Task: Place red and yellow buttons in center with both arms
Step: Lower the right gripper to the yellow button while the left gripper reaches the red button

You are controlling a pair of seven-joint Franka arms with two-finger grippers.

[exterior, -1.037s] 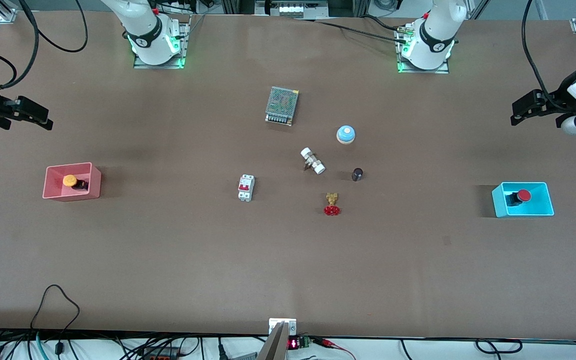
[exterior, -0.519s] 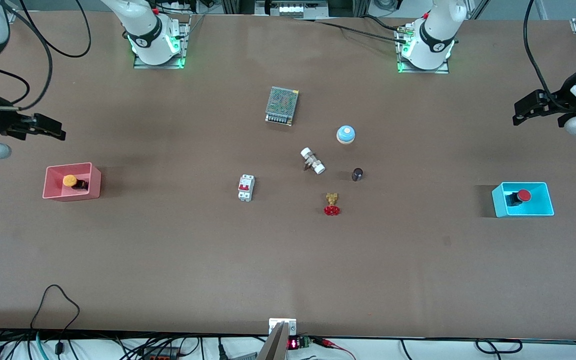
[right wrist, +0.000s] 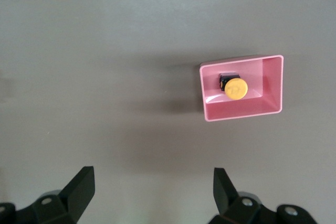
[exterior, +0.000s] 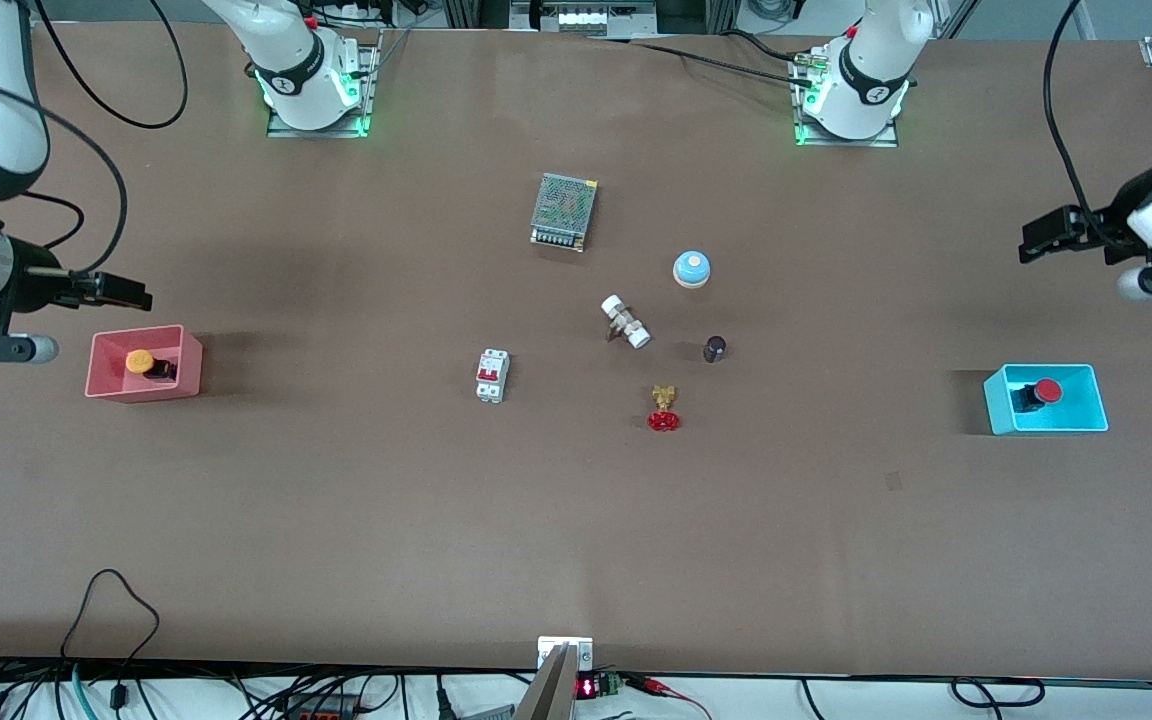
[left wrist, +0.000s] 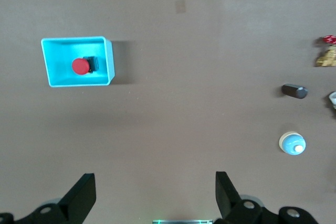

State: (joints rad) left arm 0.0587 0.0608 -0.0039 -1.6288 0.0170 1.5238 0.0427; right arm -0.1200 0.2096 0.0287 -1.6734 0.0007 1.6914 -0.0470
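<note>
Right pincer (exterior: 126, 292) has neared, perhaps, pink bin (exterior: 101, 385).

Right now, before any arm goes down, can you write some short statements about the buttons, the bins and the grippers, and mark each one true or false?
1. The yellow button lies in the pink bin. True.
2. The red button lies on the bare table in the center. False: it is in the blue bin, at the left arm's end.
3. The right gripper holds the yellow button. False: it is open and empty, up in the air beside the pink bin.
4. The left gripper is open and holds nothing. True.
5. The blue-domed bell lies farther from the front camera than the red handwheel valve. True.
</note>
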